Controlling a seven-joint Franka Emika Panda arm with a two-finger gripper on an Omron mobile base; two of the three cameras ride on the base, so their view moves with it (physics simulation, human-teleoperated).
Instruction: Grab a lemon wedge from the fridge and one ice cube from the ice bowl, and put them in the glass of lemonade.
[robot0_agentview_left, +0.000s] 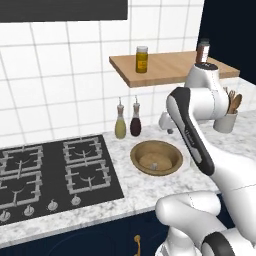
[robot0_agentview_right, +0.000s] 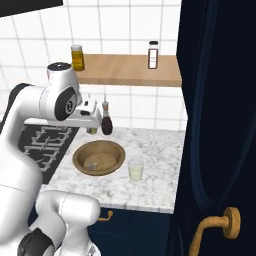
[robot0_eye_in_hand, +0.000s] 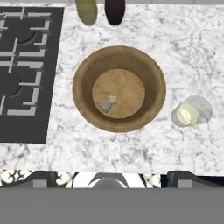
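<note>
- Hand view looks straight down: the gripper (robot0_eye_in_hand: 109, 177) hangs with its jaws spread wide, holding nothing.
- Directly beneath lies the ice bowl (robot0_eye_in_hand: 119, 89), two small pale ice cubes (robot0_eye_in_hand: 108, 103) left of its centre.
- Just right of the bowl stands the glass of lemonade (robot0_eye_in_hand: 191, 111).
- Far: two bottles (robot0_eye_in_hand: 100, 11).

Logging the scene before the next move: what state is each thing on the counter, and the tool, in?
Ice bowl: upright on the counter, two small ice cubes inside.
Glass: upright right of the bowl, apart from it, pale yellow liquid inside, no lemon or ice seen in it.
Two bottles: upright behind the bowl, capped.
Stove: no flame, burners bare.
Tool: open, above the bowl, holding nothing.
</note>
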